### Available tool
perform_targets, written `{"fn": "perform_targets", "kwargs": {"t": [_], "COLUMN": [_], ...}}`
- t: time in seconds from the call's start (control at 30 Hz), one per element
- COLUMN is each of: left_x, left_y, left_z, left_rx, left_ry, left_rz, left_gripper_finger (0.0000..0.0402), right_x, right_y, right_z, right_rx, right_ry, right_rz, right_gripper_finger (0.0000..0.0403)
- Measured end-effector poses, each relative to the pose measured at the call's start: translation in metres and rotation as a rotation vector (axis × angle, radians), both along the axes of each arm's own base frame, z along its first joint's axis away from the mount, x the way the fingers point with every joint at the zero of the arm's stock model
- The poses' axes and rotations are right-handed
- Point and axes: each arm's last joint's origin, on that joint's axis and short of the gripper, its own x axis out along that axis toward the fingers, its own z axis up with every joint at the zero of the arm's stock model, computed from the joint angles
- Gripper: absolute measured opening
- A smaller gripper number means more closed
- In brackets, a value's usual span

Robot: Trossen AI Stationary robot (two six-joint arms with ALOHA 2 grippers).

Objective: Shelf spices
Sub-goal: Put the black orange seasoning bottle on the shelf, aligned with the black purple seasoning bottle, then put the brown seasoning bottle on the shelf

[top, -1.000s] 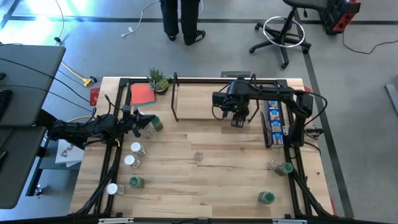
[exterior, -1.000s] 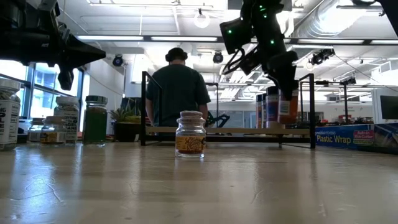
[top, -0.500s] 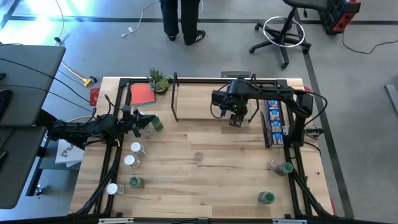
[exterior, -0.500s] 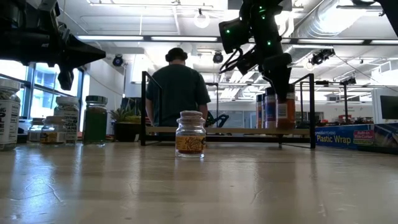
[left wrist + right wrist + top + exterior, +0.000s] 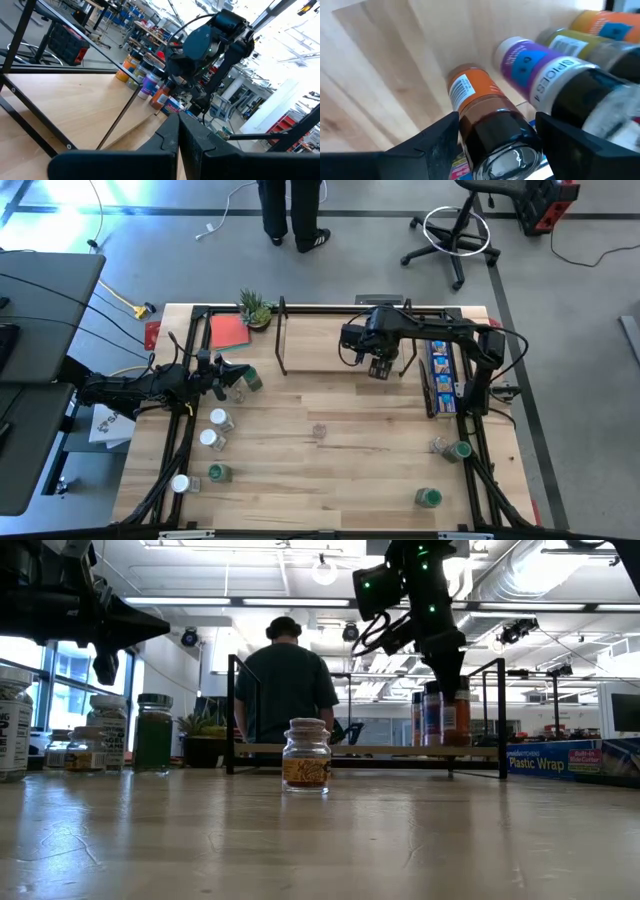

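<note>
On the left side of the table point(image 5: 330, 470), the left gripper point(image 5: 238, 373) rests with its fingers pressed fully together and holding nothing. It sits just beside a green-topped spice jar point(image 5: 250, 380), with several more spice jars point(image 5: 215, 420) standing below it along that edge.

A lone clear spice jar point(image 5: 319, 431) stands near the middle of the table, well apart from both arms.

To the right, the right gripper point(image 5: 380, 369) is over the right end of the shelf point(image 5: 310, 355), directly above an orange-labelled, black-capped spice jar point(image 5: 485, 120). In the right wrist view, its fingers point(image 5: 432, 137) are spread wide on either side of the jar's cap, with a gap on each side, so the jar looks released rather than held. The jar stands upright on the shelf board, its long axis running straight up into the gripper, beside a purple-labelled spice jar point(image 5: 535, 67). The way out is probably straight up along that axis, since a sideways move risks knocking the neighbouring jars.
</note>
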Motion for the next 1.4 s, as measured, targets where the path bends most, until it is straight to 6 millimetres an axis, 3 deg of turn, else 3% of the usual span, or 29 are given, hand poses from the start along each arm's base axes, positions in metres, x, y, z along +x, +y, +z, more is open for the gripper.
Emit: {"fn": "perform_targets", "kwargs": {"t": [0.33,0.53,0.67,0.8,1.13,1.4], "left_x": [0.000,0.000,0.000,0.000,0.000,0.000], "left_y": [0.000,0.000,0.000,0.000,0.000,0.000], "left_z": [0.000,0.000,0.000,-0.001,-0.001,-0.001], "left_rx": [0.000,0.000,0.000,0.000,0.000,-0.002], "left_ry": [0.002,0.002,0.002,0.008,0.009,0.008], "left_rz": [0.000,0.000,0.000,0.000,-0.001,-0.001], "left_gripper_finger": [0.0001,0.0001,0.0001,0.0001,0.0001,0.0001], "right_x": [-0.001,-0.006,-0.022,-0.033,-0.041,-0.036], "right_y": [0.002,0.019,0.036,0.042,0.032,0.029], "right_z": [0.027,0.054,0.075,0.088,0.038,0.025], "right_rx": [-0.069,-0.073,0.086,0.221,0.273,0.193], "right_ry": [-0.105,-0.184,-0.253,-0.344,-0.265,-0.297], "right_rz": [0.012,0.073,0.160,0.233,0.145,0.120], "right_gripper_finger": [0.0257,0.0257,0.0248,0.0209,0.0056,0.0017]}}
